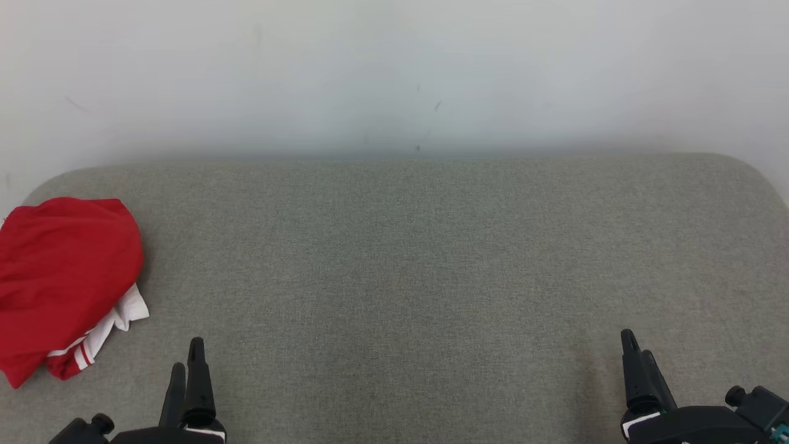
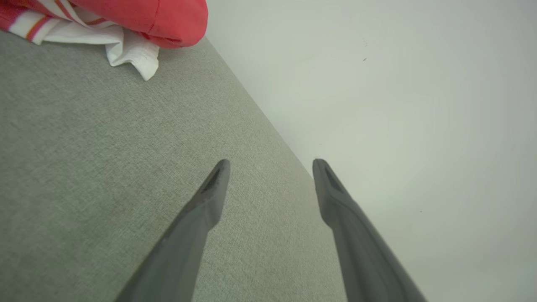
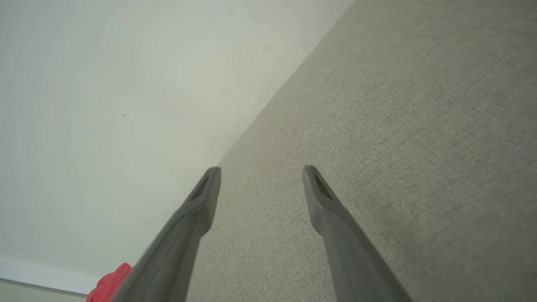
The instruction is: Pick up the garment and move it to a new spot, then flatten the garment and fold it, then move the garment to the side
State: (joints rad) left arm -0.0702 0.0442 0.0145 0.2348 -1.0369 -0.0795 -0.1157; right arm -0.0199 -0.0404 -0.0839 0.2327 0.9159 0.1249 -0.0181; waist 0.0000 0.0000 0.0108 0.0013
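The garment (image 1: 58,277) is a crumpled red piece with white, red-striped trim, lying at the far left of the grey padded surface (image 1: 407,265). It also fills the top left corner of the left wrist view as the garment (image 2: 138,19), and a red scrap of the garment (image 3: 110,284) peeks in at the bottom left of the right wrist view. My left gripper (image 1: 188,357) is low at the front left, just right of the garment and apart from it, open and empty (image 2: 270,167). At the front right my right gripper (image 1: 632,345) is likewise open and empty (image 3: 260,174).
A pale wall (image 1: 394,74) rises directly behind the padded surface's far edge. The surface has rounded far corners at left and right, and its grey fabric stretches between the two grippers.
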